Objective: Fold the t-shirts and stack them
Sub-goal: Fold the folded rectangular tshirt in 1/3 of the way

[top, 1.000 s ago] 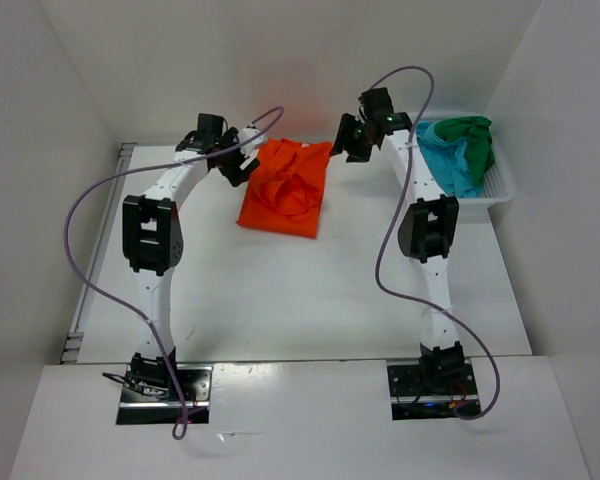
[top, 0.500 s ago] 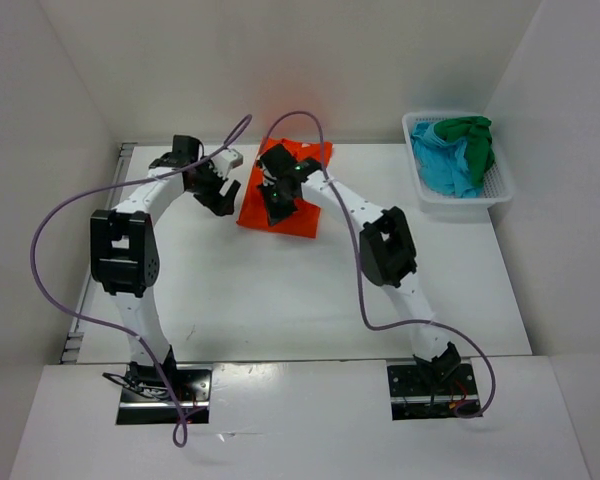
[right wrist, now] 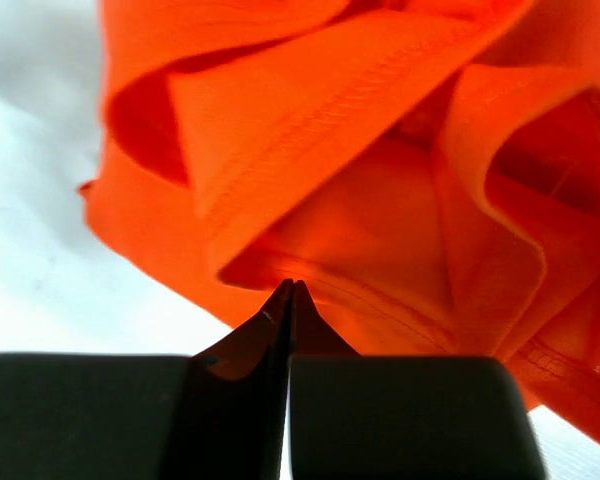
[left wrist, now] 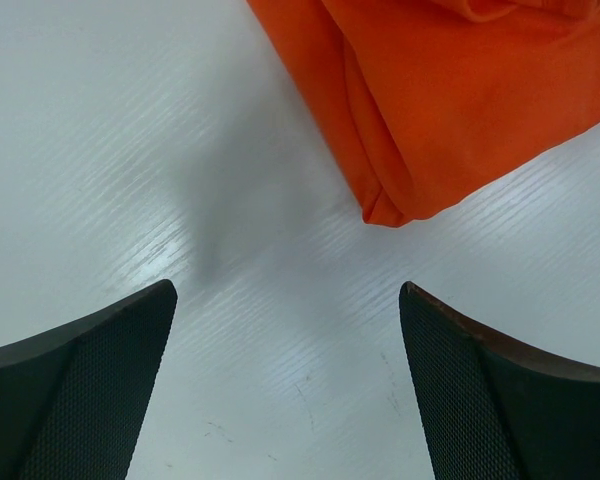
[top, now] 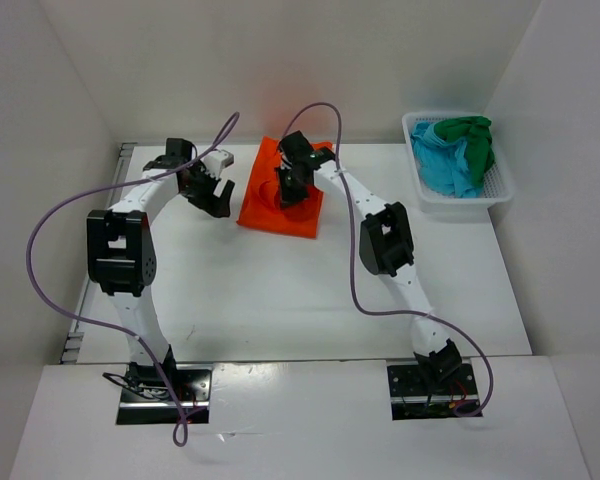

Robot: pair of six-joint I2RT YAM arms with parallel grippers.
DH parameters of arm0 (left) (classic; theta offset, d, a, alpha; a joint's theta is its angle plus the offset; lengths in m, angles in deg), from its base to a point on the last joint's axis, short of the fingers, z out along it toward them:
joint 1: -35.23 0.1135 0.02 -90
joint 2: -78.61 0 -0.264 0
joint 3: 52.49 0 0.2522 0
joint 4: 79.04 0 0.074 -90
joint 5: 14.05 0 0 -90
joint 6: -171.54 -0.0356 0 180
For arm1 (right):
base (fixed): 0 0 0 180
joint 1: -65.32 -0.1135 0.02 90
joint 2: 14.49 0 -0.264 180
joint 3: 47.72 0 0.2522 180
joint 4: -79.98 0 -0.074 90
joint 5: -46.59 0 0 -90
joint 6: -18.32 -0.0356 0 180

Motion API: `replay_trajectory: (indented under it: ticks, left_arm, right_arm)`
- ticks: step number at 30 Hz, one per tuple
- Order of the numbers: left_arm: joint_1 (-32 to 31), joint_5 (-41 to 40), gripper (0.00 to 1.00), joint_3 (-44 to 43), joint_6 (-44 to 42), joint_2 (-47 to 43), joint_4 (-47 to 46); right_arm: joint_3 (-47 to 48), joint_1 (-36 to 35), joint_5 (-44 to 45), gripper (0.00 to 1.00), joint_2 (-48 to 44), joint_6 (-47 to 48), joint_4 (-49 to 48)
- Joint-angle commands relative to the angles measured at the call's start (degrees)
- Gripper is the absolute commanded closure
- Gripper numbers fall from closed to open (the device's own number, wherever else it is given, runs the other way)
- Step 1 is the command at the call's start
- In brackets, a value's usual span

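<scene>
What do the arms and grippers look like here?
Both the left arm and right arm have white links with black joint housings; a purple cable loops along each. The left gripper and right gripper are black; the left's fingers show a fine mesh texture.

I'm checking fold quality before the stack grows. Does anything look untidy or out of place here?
The orange shirt is folded, but its top layer is rumpled into loose ridges under the shut right gripper, and it lies slightly askew. The green shirt and turquoise shirt sit bunched, unfolded, in the basket.
</scene>
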Motion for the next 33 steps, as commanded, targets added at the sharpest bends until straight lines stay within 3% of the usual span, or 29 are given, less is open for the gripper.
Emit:
replay_trajectory:
  ticks: [1, 10, 14, 19, 26, 33]
  left_arm:
    - [0.3, 3.8, 0.01, -0.3, 1.8, 0.5, -0.7]
    - [-0.3, 4.4, 0.00, -0.3, 2.9, 1.0, -0.1]
    - [-0.3, 3.8, 0.00, -0.3, 2.3, 1.0, 0.6]
    - [-0.3, 3.8, 0.00, -0.3, 2.3, 1.5, 0.6]
    - [-0.3, 3.3, 0.00, 0.9, 2.3, 1.5, 0.0]
    - [-0.3, 2.8, 0.00, 1.4, 2.3, 1.5, 0.0]
  right_arm:
    - [3.0, -0.6, -1.8, 1.00, 1.4, -1.2, -1.2]
    - [6.4, 1.2, -3.8, 1.00, 2.2, -2.2, -1.2]
    - [1.0, -0.9, -1.0, 1.00, -4.5, -1.0, -0.6]
    - [-1.4, -3.0, 0.4, 1.00, -6.3, -0.4, -0.1]
    - [5.9, -3.0, -2.0, 1.00, 0.8, -2.0, -0.6]
    - [6.7, -2.4, -1.8, 1.00, 3.3, -2.7, -0.6]
